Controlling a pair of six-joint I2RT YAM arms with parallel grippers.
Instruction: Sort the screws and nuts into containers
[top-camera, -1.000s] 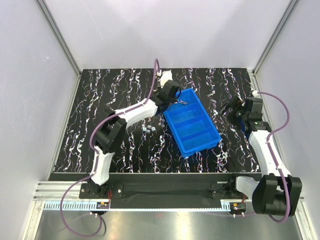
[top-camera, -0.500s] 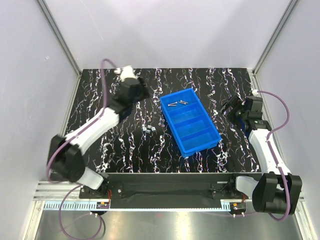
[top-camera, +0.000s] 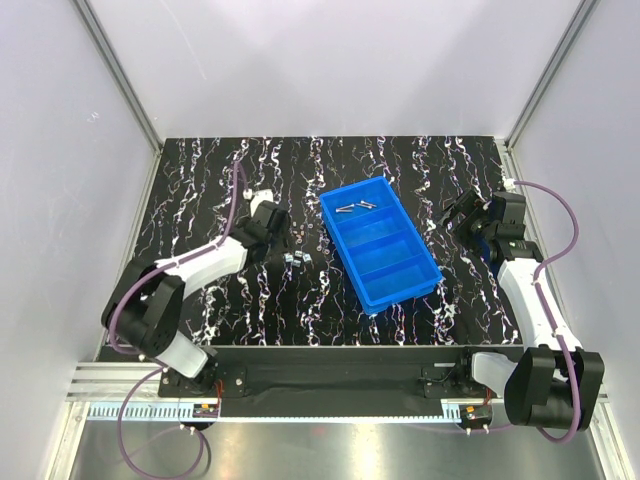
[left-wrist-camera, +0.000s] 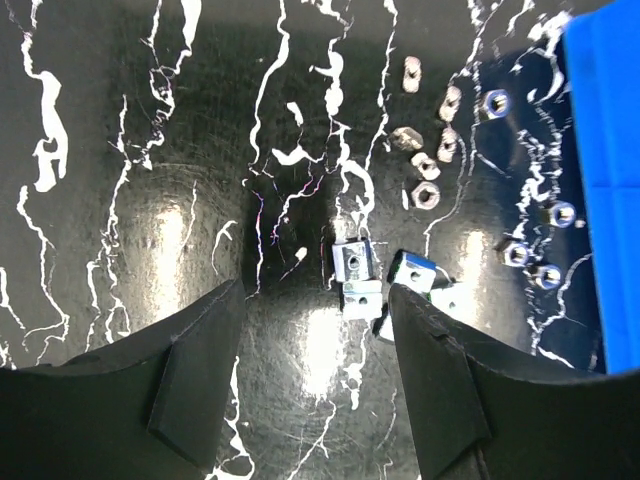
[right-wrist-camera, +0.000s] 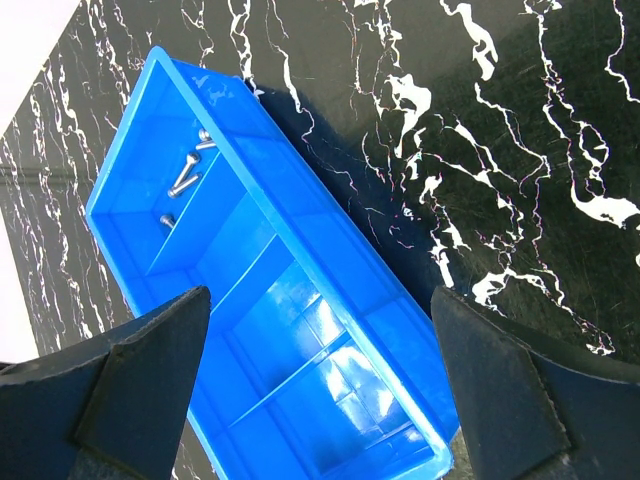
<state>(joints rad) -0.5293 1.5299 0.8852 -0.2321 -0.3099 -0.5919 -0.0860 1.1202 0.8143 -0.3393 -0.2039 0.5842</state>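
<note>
The blue tray lies slanted at the table's middle; it also shows in the right wrist view and at the right edge of the left wrist view. A few screws lie in its far compartment, also seen in the right wrist view. The other compartments look empty. Several nuts lie on the table left of the tray: square ones and hexagonal ones. My left gripper is open and empty, low over the table just short of the square nuts. My right gripper is open and empty, right of the tray.
The table top is black with white veins, walled by white panels on the left, back and right. More small nuts lie close to the tray's left wall. A small metal bit lies right of the tray's near corner.
My left arm left the tray's far compartment, swung out to the far left, then came back down beside the loose nuts. The right arm barely moved.
</note>
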